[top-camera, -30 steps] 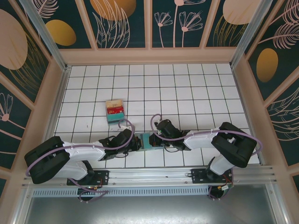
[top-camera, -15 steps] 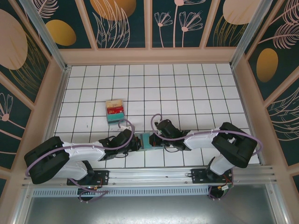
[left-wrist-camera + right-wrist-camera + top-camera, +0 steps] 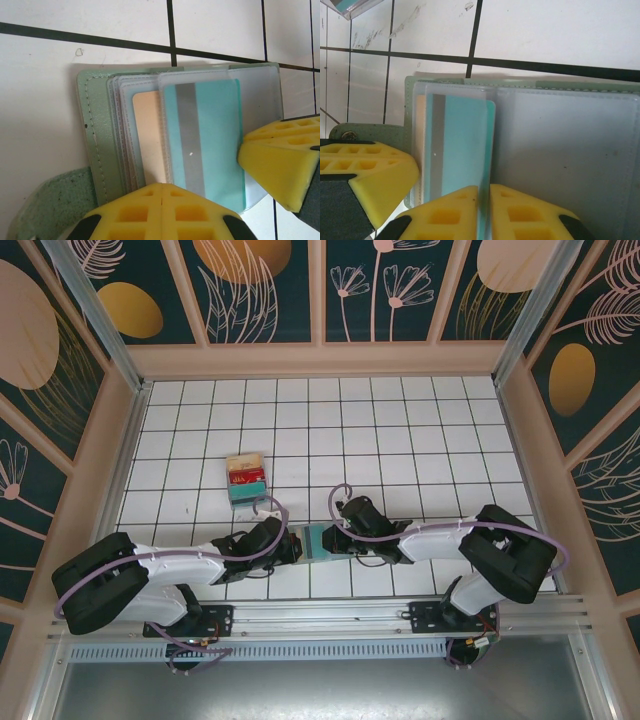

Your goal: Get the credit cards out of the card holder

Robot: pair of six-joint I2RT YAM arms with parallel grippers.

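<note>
Between the two grippers: the card holder [image 3: 316,541] lies opened flat on the white tiled table [image 3: 400,440], its green leaf [image 3: 97,130] on the left gripper's side.
Left gripper [image 3: 293,545]: yellow pads pressed together [image 3: 165,192] on the card holder's near edge; the clear sleeves run in under the tips.
Right gripper [image 3: 333,539]: its pads [image 3: 484,192] stand close on either side of the edge of a clear sleeve [image 3: 560,150]. I cannot tell whether they pinch it.
Teal card [image 3: 212,135]: inside that sleeve, grey stripe showing, just ahead of the left fingertips and touching the right gripper's left pad [image 3: 445,215].
Tan credit card [image 3: 148,135]: tucked in a lower sleeve, partly covered by the teal card, on the side away from the right gripper.
Card stack [image 3: 246,478]: tan, red and teal, lying well apart from both grippers, beyond the left one.
</note>
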